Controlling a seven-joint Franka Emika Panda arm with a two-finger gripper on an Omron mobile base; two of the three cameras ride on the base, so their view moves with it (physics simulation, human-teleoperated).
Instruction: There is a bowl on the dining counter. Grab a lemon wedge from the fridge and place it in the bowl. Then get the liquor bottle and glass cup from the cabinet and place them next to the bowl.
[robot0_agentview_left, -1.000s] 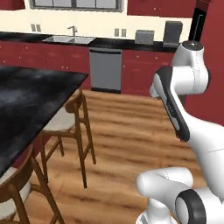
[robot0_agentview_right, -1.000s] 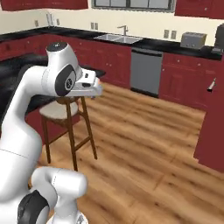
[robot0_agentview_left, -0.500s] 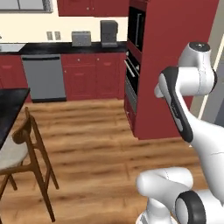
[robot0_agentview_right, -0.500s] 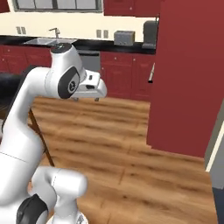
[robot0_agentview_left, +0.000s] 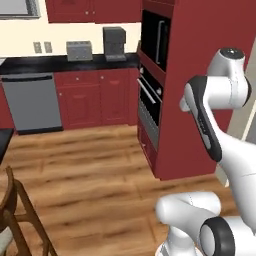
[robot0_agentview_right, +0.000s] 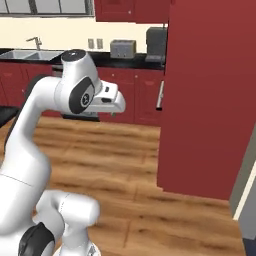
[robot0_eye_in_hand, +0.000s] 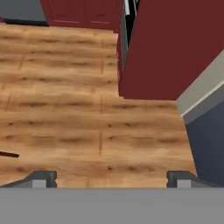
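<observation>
My gripper (robot0_eye_in_hand: 113, 179) is open, with nothing between its fingertips (robot0_eye_in_hand: 43, 178), and hangs over bare wood floor. In the right base view the white hand (robot0_agentview_right: 111, 99) is held up at chest height and points right, toward the tall red oven column. A dark grey slab of the fridge (robot0_eye_in_hand: 208, 144) shows at the right of the hand view, past a pale wall strip. A black corner of the dining counter (robot0_agentview_left: 3, 139) shows at the left edge of the left base view. The bowl, lemon wedge, liquor bottle and glass cup are out of view.
A tall red column (robot0_agentview_left: 200, 75) holds the black wall oven (robot0_agentview_left: 150, 75). On the back counter stand a toaster (robot0_agentview_left: 79, 50) and a coffee machine (robot0_agentview_left: 114, 43), above a grey dishwasher (robot0_agentview_left: 31, 102). A wooden chair (robot0_agentview_left: 15, 215) stands at the lower left. Open wood floor (robot0_agentview_left: 90, 170) lies ahead.
The whole picture has slid left, so the base has turned right. The dining counter and chairs went off to the left and the oven column came to the middle. The jaws stayed open.
</observation>
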